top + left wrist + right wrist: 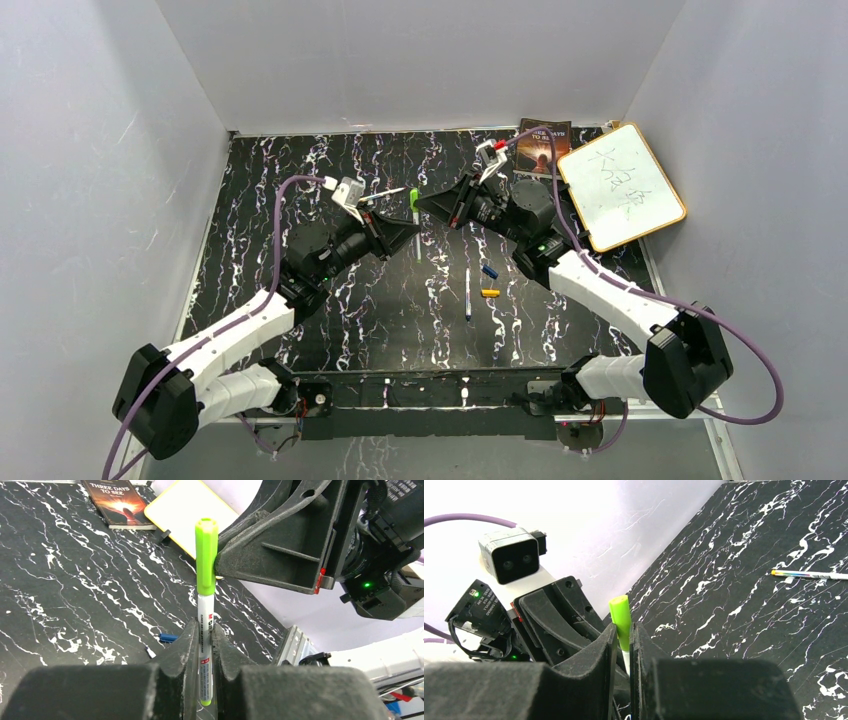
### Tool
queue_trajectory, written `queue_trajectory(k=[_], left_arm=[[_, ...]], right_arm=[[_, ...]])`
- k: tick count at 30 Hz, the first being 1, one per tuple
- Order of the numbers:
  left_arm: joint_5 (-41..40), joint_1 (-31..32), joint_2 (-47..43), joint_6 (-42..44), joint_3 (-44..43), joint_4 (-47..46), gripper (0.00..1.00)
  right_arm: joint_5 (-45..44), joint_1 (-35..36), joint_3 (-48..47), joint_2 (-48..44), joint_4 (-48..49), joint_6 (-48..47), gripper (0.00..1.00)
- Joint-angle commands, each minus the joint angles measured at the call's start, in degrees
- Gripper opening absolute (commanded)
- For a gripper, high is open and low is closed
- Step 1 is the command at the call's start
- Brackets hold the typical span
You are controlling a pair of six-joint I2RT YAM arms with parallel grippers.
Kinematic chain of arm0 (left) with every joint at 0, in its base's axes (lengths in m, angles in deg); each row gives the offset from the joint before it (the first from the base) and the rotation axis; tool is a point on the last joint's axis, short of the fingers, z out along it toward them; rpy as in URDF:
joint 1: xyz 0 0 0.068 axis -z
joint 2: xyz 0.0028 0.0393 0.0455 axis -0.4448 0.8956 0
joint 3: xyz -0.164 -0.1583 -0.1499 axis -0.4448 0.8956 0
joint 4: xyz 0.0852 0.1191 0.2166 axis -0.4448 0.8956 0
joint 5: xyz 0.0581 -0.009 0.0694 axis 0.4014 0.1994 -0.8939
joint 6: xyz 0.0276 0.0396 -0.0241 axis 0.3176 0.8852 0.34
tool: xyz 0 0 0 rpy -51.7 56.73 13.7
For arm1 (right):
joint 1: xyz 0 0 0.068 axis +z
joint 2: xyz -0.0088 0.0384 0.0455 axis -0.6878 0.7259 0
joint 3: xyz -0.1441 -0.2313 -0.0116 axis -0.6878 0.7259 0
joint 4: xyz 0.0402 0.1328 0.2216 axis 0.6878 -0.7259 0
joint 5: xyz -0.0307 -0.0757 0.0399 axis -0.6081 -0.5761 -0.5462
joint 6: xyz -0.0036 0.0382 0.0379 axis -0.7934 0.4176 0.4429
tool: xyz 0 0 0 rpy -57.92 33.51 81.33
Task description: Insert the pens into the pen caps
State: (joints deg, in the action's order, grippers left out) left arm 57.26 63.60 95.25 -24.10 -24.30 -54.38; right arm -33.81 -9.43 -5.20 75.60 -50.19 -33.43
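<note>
A green-ended pen (206,640) stands upright above the table, its white barrel clamped by my left gripper (202,630), which is shut on it. The green cap (206,555) sits on the pen's upper end, and my right gripper (623,630) is shut on that cap (620,617). In the top view both grippers meet at the table's middle: left gripper (412,238), right gripper (427,203), green cap (414,207). A blue-ended pen (467,293) lies flat nearer the front, with a blue cap (489,271) and an orange cap (490,293) beside it. A whitish pen (811,575) lies further back.
A book (545,140) and a yellow-framed whiteboard (620,185) lie at the back right corner. Grey walls close in the black marbled table (300,180) on three sides. The arms' bases sit on a rail at the near edge.
</note>
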Motion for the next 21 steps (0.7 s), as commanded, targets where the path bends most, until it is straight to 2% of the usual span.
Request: queue_trajectory(k=[1, 9, 15, 21], left_arm=[[0.0, -0.2, 0.3, 0.1, -0.4, -2.1, 0.0], [-0.2, -0.2, 0.2, -0.3, -0.1, -3.6, 0.0], [-0.7, -0.2, -1.1, 4.5, -0.3, -1.0, 0.0], [-0.9, -0.1, -0.2, 9.9, -1.6, 1.1, 0.0]], right_arm=[[0.8, -0.2, -1.5, -2.7, 3.6, 0.2, 0.0], [0.9, -0.3, -0.9, -3.1, 3.1, 0.2, 0.0], [0.0, -0.2, -1.8, -3.3, 1.5, 0.5, 0.02], [0.7, -0.2, -3.6, -3.0, 0.1, 0.1, 0.34]])
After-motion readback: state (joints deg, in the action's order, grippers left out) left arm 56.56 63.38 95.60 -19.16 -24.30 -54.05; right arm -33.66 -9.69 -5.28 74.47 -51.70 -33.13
